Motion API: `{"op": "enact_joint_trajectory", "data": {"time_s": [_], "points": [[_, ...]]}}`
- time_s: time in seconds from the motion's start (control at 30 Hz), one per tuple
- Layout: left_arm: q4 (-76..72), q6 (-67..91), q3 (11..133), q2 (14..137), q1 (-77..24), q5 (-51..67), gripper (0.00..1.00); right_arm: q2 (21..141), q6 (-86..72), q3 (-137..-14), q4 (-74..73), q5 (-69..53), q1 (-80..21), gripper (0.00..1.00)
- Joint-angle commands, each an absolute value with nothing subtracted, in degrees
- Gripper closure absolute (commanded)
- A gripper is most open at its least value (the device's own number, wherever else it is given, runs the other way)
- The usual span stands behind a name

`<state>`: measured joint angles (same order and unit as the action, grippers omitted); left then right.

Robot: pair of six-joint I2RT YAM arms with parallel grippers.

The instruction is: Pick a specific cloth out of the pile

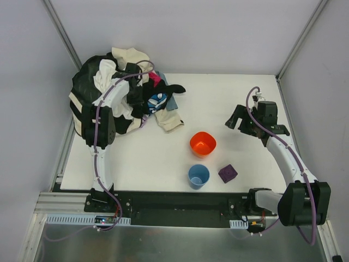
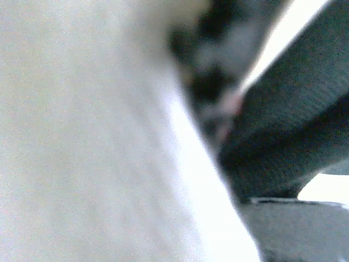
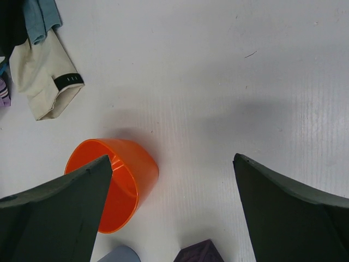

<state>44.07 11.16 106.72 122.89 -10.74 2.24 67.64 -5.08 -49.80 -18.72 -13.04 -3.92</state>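
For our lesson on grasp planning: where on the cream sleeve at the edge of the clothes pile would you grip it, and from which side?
Probably grip the cream sleeve near its free end, coming down from above on the open side facing the orange bowl. That end lies flat on the table, clear of the pile, while its other end seems tucked under the blue cloth.

Your left arm (image 1: pixel 101 117) folds at the elbow and reaches up and right. Your left claw (image 1: pixel 139 107) is too blurred up close to read its jaws. Your right arm (image 1: pixel 283 153) stretches forward and left, and your right claw (image 3: pixel 172 159) hangs over the worktop (image 3: pixel 218 65), jaws spread wide.
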Motion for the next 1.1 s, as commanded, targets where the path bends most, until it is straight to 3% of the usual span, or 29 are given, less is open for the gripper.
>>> {"op": "enact_joint_trajectory", "data": {"time_s": [0.0, 0.37, 0.63, 1.07], "points": [[39.3, 9.6, 112.4, 122.2, -9.9, 13.7, 0.98, 67.7, -5.6, -51.4, -16.7, -14.9, -4.9, 0.04], [39.2, 12.1, 131.6, 120.3, -6.5, 24.1, 1.0, 71.1, -7.6, -56.0, -16.6, -13.8, -11.4, 0.04], [35.2, 20.8, 135.2, 116.3, 6.1, 25.1, 1.0, 76.2, -9.1, -61.3, -16.5, -11.8, -18.7, 0.04], [34.0, 17.0, 123.9, 109.6, 11.3, -15.8, 1.0, 85.9, -11.2, -70.8, -16.7, -10.2, -29.3, 0.04]]}}
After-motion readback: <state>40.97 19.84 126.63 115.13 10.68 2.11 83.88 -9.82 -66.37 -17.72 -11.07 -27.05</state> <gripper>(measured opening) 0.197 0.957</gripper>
